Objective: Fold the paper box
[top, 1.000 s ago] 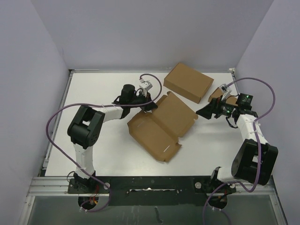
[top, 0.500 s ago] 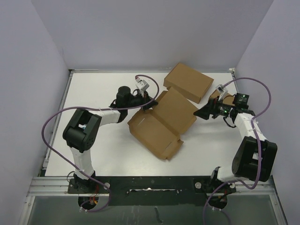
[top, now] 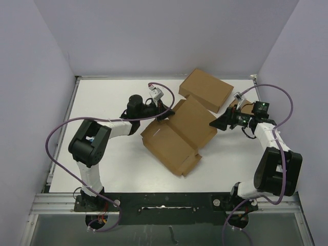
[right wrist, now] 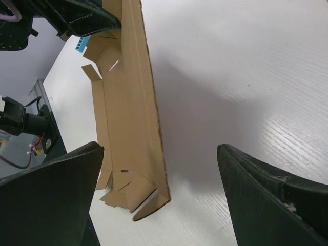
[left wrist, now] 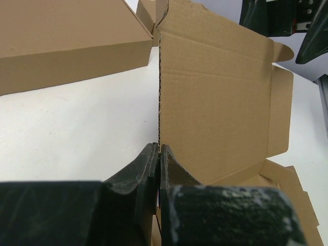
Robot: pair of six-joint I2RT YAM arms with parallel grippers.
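The paper box [top: 177, 136] lies open in the middle of the table, with its lid panel tilted up toward the back. My left gripper [top: 163, 114] is shut on the lid's left edge. In the left wrist view the fingers [left wrist: 146, 166] pinch the thin cardboard edge, and the lid [left wrist: 220, 102] stands to the right of it. My right gripper [top: 218, 124] is open just off the lid's right corner. In the right wrist view the lid's edge [right wrist: 130, 102] rises between the spread fingers [right wrist: 271, 195] of my right gripper [right wrist: 159, 148], which touch nothing.
The largest brown box [top: 206, 89] lies at the back, close behind the lid; it also shows in the left wrist view [left wrist: 66, 41]. The smallest brown box [top: 238, 105] sits behind my right gripper. Purple walls enclose the white table [top: 113, 159].
My left gripper has moved slightly back and right with the lid edge, raising the lid. My right gripper has moved left, closer to the lid's right corner.
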